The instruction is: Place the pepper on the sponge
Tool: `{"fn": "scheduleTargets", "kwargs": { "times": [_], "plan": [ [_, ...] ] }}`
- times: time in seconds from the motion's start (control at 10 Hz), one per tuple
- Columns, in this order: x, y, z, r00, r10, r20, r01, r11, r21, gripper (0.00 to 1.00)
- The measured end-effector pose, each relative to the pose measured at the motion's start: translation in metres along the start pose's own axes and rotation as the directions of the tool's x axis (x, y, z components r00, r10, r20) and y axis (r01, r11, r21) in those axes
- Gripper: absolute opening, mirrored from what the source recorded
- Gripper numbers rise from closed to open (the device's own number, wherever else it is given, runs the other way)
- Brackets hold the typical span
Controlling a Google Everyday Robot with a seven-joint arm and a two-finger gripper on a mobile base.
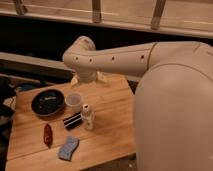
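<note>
- Camera view: the gripper (88, 79) hangs over the far edge of the wooden table (115, 125), behind the cup (74, 101). It is spread wide open.
- The pepper (48, 134) lies on the table near the front left.
- The sponge (68, 148) lies just beside it to the right, not touching.
- A dark bowl (48, 102), a white bottle (88, 116) and a striped block (73, 120) stand further back.
</note>
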Motion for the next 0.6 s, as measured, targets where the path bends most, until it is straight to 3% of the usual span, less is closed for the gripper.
{"fn": "scheduleTargets", "kwargs": {
  "times": [0.3, 0.6],
  "plan": [
    [0.022, 0.029, -0.006, 0.995, -0.089, -0.046, 0.086, 0.993, -0.08, 1.0],
    [0.065, 0.078, -0.013, 0.978, -0.194, -0.083, 0.177, 0.968, -0.176, 1.0]
  ]
}}
